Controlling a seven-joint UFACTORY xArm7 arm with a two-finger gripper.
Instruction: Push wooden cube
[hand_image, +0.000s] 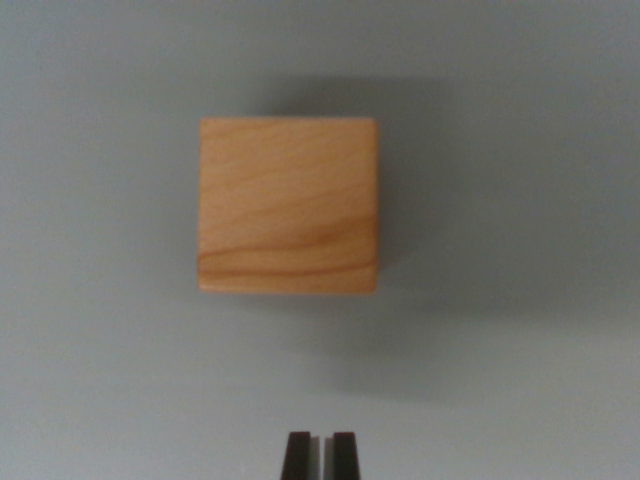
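A: Wrist view, single frame. Largest item first: grey table surface (90, 380) fills the whole picture, plain and matte, edges not in frame.

B: And the wooden cube (288, 206)?

A: Sits on the grey surface just above and a little left of frame centre. Seen from nearly straight overhead, so mostly the top face shows, plus a thin strip of the near side along its 6 o'clock edge. Faces are square to the frame: edges run 12-to-6 and 9-to-3. No long axis to log, the outline is near enough square. Grain lines run roughly 9 to 3, with a darker streak low on the face.

B: Anything hidden or unclear?

A: Other side faces are out of sight from this angle. Whole frame is soft; cube edges are slightly blurred. A faint shadow spreads on the table toward 3 and 6 o'clock of the cube.

B: Gripper (321, 450)?

A: Only the tips show, at the bottom edge, cut off by the frame. Two dark fingers (298, 455) stand side by side with just a narrow pale slit between them, so they read as clenched together, nothing between them.

B: Cube relative to the fingers?

A: Cube lies at about 12 o'clock from the tips, a touch toward 11. Clear band of bare table separates them; no contact.
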